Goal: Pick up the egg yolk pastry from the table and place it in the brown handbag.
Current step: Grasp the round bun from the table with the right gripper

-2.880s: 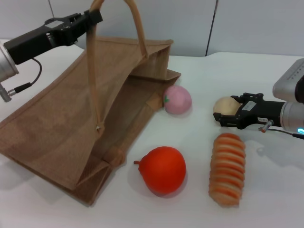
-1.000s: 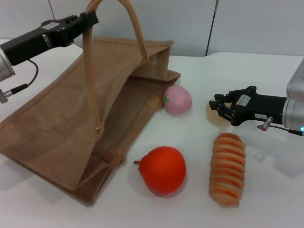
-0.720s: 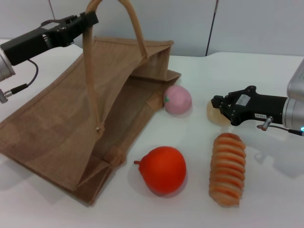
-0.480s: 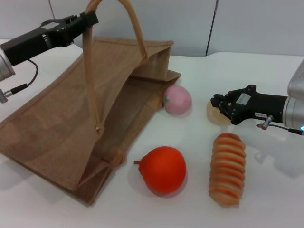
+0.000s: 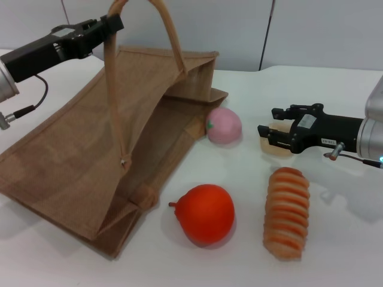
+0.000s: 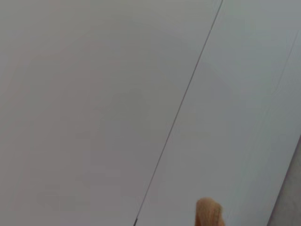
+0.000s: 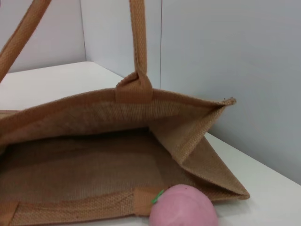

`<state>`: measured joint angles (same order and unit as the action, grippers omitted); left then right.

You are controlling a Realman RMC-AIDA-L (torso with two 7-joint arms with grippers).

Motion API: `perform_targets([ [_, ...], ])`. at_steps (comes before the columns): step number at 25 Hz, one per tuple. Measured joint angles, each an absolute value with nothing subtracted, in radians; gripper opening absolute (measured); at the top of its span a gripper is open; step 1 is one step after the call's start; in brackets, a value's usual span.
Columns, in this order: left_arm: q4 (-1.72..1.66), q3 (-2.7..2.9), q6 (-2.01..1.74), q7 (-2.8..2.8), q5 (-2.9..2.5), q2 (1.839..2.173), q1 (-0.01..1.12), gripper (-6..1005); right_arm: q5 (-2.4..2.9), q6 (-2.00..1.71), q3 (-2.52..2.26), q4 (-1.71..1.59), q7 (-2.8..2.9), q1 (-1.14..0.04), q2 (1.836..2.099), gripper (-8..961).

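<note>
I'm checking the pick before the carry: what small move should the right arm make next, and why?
Probably lower and close on the pastry. The right gripper is above the table with its fingers apart over the egg yolk pastry, which still sits on the table. The left gripper holds a handle, keeping the brown handbag open. Grip before lifting.

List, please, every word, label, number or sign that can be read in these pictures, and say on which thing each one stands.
No text can be read.
White sticker on the right gripper: print too small to read.
Pale patch on the left gripper: nothing legible.
Brown handbag, egg yolk pastry, pink ball, orange pear, striped bread roll: no writing.
</note>
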<state>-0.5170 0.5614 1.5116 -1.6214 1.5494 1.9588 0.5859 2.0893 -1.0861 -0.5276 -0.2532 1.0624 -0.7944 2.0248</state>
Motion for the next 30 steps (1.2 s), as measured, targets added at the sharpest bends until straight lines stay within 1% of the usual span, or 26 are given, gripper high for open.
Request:
perform_targets([
  [3,-0.517,0.561,1.511,-1.621,1.549,1.959,0.586,152,2.089,-1.077,-0.528,-0.253,1.065,-0.795,2.025,434],
  [8,-0.517,0.561,1.51,-1.621,1.549,1.959,0.587,153,2.09,-1.037,-0.529,-0.248,1.066,-0.795,2.025,680],
  [11,-0.517,0.561,1.508,-1.621,1.549,1.959,0.588,154,2.095,-0.985,-0.536,-0.24,1.078,-0.801,2.025,809],
  [22,-0.517,0.561,1.506,-1.621,1.549,1.96,0.594,156,2.138,-0.884,-0.627,-0.223,1.168,-0.83,2.026,876],
  [30,-0.517,0.561,1.505,-1.621,1.549,1.962,0.596,158,2.14,-0.805,-0.645,-0.17,1.186,-0.867,2.026,869],
])
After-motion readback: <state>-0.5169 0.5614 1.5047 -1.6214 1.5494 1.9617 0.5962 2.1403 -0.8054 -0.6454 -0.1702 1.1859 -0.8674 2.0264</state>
